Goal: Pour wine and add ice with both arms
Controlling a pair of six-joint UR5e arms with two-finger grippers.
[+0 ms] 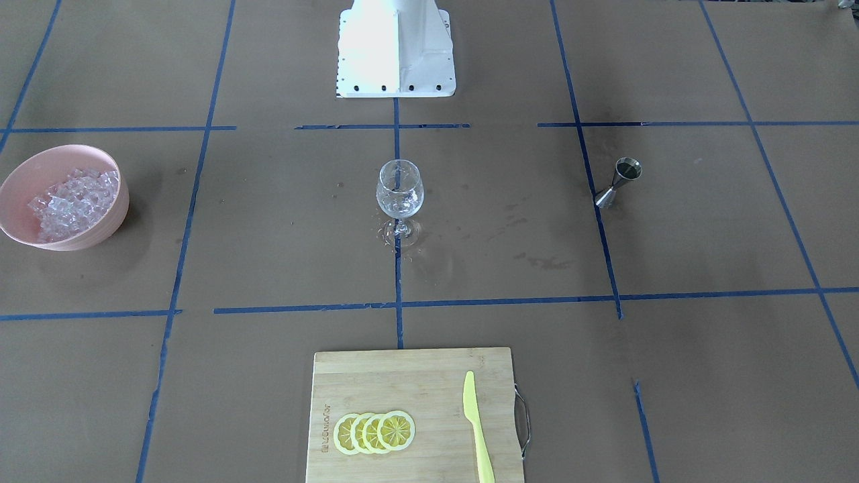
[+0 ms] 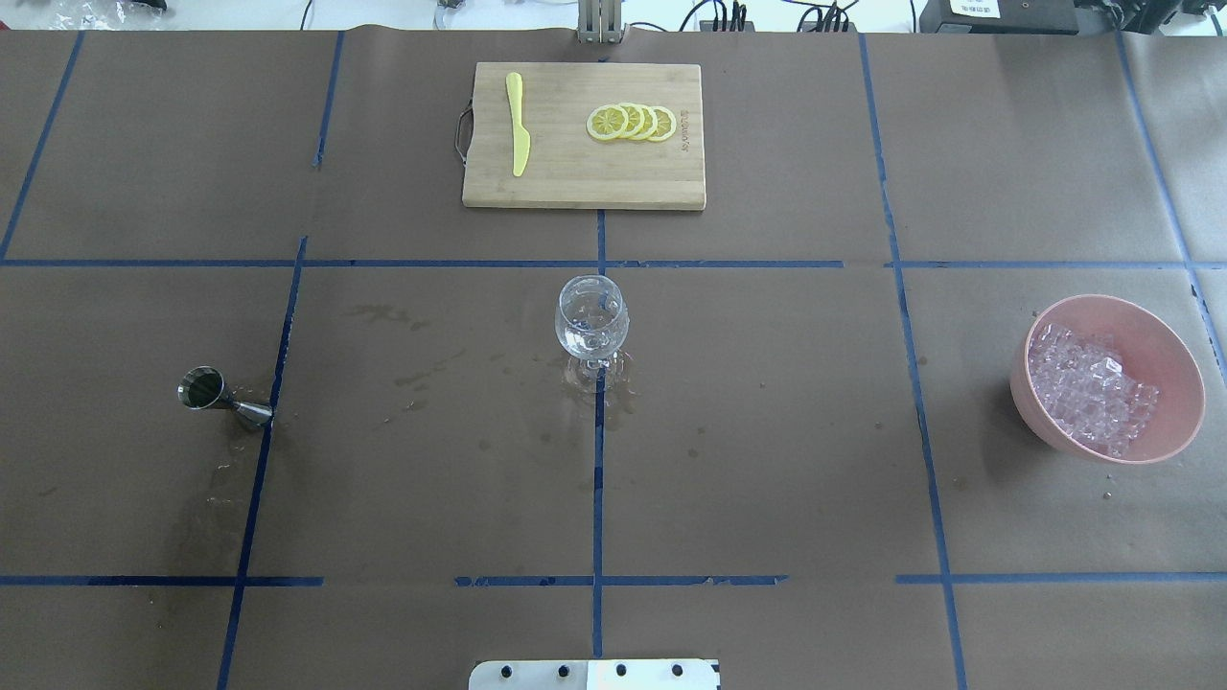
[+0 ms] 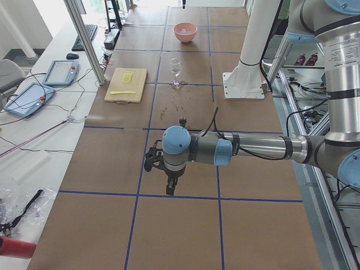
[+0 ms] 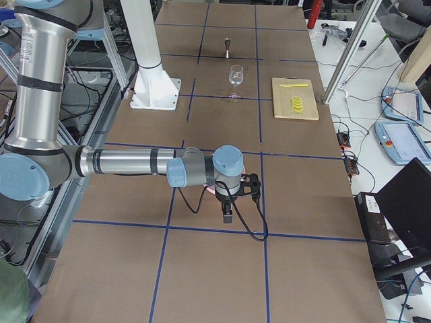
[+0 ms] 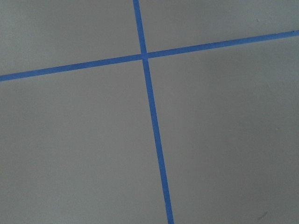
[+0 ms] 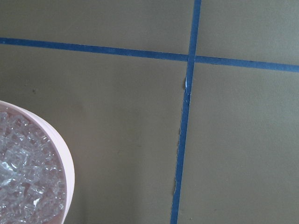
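Left fingers and right fingers hang above the tabletop; whether released or clenched cannot be told. Ice fills the pink bowl at right, jigger stands at left, glass between, seemingly so each of 2 arms serves 1 side.

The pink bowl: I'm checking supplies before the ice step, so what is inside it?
The pink bowl holds a heap of clear ice cubes, and nothing else shows. Whatever lies beneath the heap is covered.
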